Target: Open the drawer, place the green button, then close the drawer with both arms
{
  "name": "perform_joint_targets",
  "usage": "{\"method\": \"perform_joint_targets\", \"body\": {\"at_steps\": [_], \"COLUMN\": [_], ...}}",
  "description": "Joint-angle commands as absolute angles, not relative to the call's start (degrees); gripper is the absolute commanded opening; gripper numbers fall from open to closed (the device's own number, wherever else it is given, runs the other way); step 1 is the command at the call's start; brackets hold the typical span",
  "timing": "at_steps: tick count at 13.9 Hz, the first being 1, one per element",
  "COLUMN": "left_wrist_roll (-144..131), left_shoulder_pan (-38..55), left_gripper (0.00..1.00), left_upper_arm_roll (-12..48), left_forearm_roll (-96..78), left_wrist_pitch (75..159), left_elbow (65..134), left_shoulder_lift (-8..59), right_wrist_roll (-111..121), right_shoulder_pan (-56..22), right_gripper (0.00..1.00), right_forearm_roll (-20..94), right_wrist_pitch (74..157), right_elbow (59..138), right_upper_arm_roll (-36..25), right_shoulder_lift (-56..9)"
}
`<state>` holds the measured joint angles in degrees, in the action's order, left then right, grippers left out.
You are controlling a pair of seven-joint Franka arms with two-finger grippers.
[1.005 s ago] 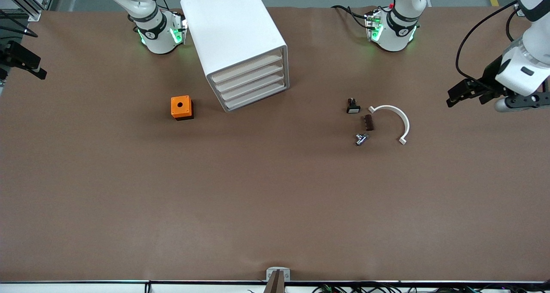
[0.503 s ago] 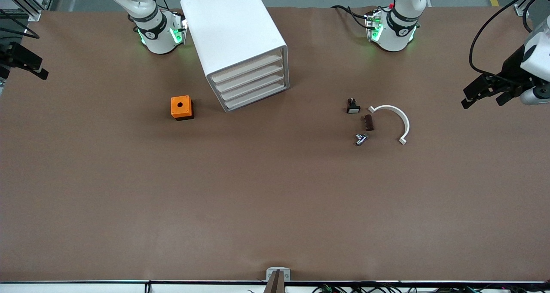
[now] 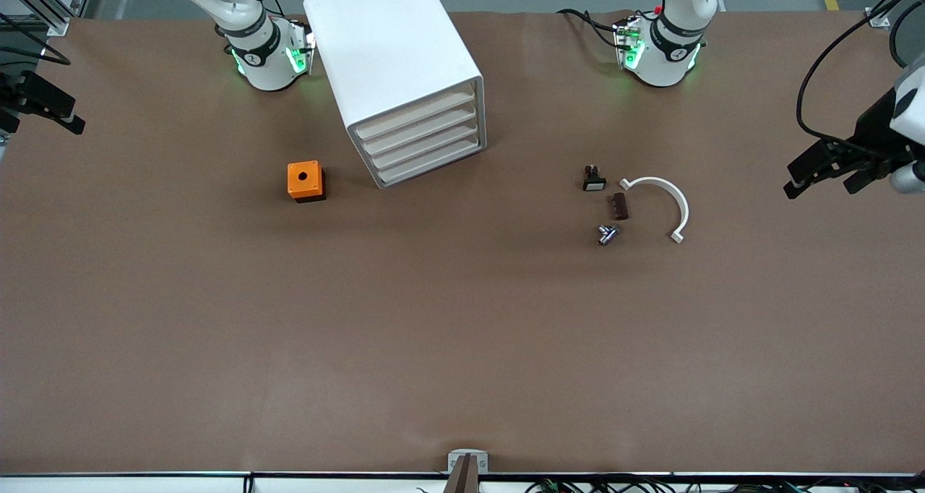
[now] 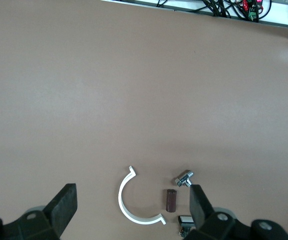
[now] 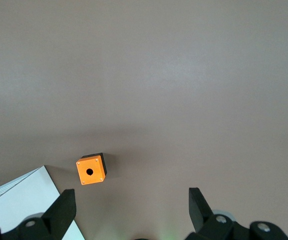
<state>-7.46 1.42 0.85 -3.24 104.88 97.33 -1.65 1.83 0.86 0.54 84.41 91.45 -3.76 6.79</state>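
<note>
A white, rounded-edge plastic box cabinet (image 3: 394, 66) is shown standing on the brown table (image 3: 462, 348), close to the right arm's base (image 3: 264, 56). Four shallow white drawers are stacked in its front; the lowest drawer (image 3: 432, 164) is seen pushed in, flush with the three above it. An orange box with a round hole in its top and a black base (image 3: 306, 181) is set beside the cabinet, toward the right arm's end of the table.

Toward the left arm's end of the table, four small parts are grouped close together but apart from one another: a black switch with a white face (image 3: 593, 178), a dark brown ribbed block (image 3: 620, 206), a white half-ring clip of plastic (image 3: 661, 205), and a tiny metallic-looking push button (image 3: 608, 233), which is nearest the front camera of the four. Its cap colour cannot be made out.

The left gripper (image 3: 824, 178) is shown in the air over the table's edge at the left arm's end, its black fingers (image 4: 64, 202) spread wide and nothing between them. The right gripper (image 3: 54, 113) is held over the table's edge at the right arm's end, its fingers (image 5: 64, 207) likewise parted and holding nothing.
</note>
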Motion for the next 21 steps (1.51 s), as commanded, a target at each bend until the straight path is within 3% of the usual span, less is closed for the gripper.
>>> {"method": "perform_joint_targets", "body": {"at_steps": [1,21], "left_wrist_roll": [-6.9,-7.6], "left_shoulder_pan": [1.9,1.5], "left_gripper": [0.99,0.99], "left_upper_arm_roll": [1.1,3.0], "left_forearm_roll": [-2.1,-2.2], "left_wrist_pitch": [104.6,94.7], "left_elbow": [94.5,88.6], "left_shoulder_lift": [1.1,0.3], "right_wrist_roll": [3.0,3.1], "right_shoulder_pan": [1.1,1.0], "right_gripper": [1.00,1.00], "right_forearm_roll": [1.1,0.9], "right_wrist_pitch": [85.3,85.5], "right_elbow": [92.6,92.6], "right_upper_arm_roll": [-3.6,-3.6], "right_shoulder_lift": [7.8,7.8]}}
